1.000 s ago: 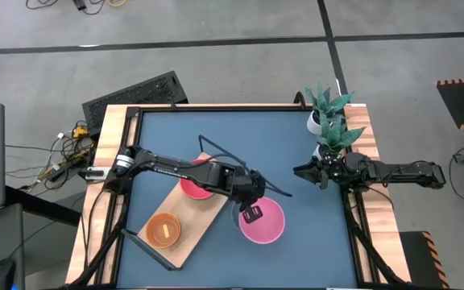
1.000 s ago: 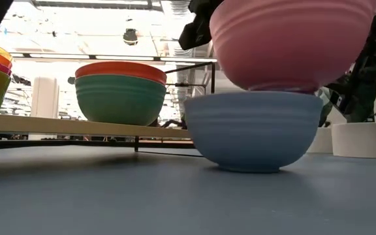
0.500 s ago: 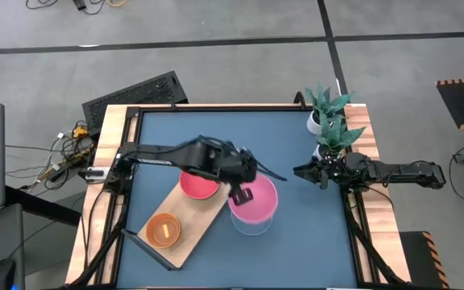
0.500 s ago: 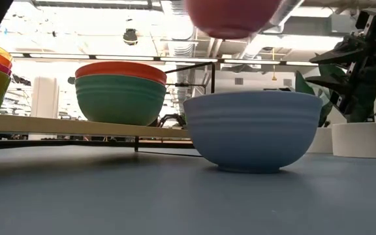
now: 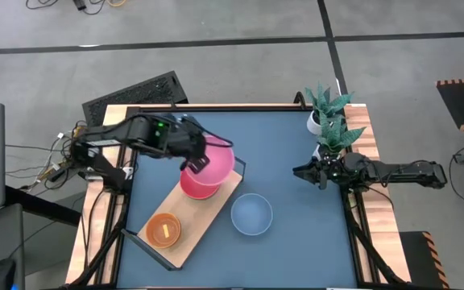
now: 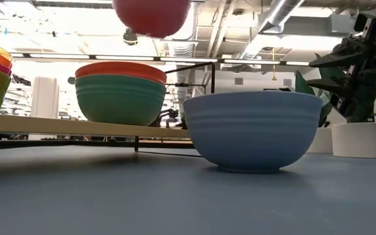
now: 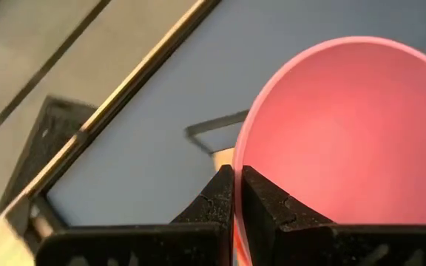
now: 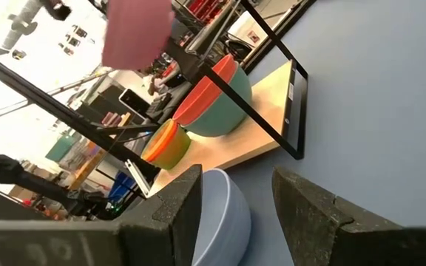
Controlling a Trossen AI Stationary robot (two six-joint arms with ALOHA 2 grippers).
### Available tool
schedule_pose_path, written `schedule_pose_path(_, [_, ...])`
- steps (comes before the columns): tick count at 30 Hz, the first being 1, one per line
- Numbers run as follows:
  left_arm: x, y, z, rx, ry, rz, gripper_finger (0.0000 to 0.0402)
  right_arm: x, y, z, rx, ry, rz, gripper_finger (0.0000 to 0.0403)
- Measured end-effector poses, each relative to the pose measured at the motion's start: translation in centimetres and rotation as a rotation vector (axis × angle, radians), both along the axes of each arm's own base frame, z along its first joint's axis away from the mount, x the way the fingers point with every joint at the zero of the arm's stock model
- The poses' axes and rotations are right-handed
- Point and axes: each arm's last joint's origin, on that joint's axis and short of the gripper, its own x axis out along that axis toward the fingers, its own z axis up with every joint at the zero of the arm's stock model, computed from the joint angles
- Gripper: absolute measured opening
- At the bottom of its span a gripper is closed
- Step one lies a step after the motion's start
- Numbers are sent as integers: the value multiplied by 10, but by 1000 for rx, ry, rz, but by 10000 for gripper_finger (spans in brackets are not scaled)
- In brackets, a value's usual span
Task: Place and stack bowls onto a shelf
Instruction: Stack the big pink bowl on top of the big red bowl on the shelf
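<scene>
Since the earlier frames we have lifted the round pink plastic bowl (image 5: 210,165) off the pale blue ribbed plastic bowl (image 5: 252,214) and swung it over toward the far end of the long light-wood shelf on its thin black wire frame (image 5: 185,235); it now hangs in the air above the stack of a red bowl in a teal bowl (image 6: 120,98) there, well clear of it in the low view. Our left pincer (image 7: 237,193) is closed tight on the pink bowl's rim, one finger inside the wall and one outside, as the left wrist view shows. We judge the bowl light, stiff and smooth, so the thin rim is the sensible place to pinch, though a one-sided hold leaves it free to tip or slip if we move sharply. The pale blue bowl sits alone on the dark blue table (image 5: 296,145), just beside the shelf's far corner, and looks similarly light and stiff; its rim should take the same grip. Near the shelf's other end stands an orange-and-yellow stack of bowls (image 5: 164,230). Our right pincer (image 5: 302,171) waits at the table's right edge, fingers spread and empty, next to a white pot with a green plant (image 5: 322,114). Beyond the table lies grey concrete floor, with a black speckled panel beyond the far edge.
</scene>
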Motion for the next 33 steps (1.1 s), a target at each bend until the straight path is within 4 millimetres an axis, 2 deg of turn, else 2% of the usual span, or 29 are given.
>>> schedule_pose_path(3, [-20,8,-9,-7,-37,98,0,0,0,0,0,0,0,189])
schedule_pose_path(6, [-42,12,-28,-40,-34,186,0,0,0,0,1,0,0,189])
schedule_pose_path(11, [-54,12,-63,-126,-134,221,0,0,0,0,4,0,0,189])
schedule_pose_path(14, [-56,11,-81,-184,-199,215,0,0,0,0,4,0,0,189])
schedule_pose_path(18, [-58,10,-110,-234,-172,237,0,0,0,0,4,0,0,189])
schedule_pose_path(22, [-57,9,-130,-288,-154,240,0,0,0,0,21,-1,-3,189])
schedule_pose_path(33, [-55,7,-150,-348,-130,214,0,0,0,0,26,-1,-3,189])
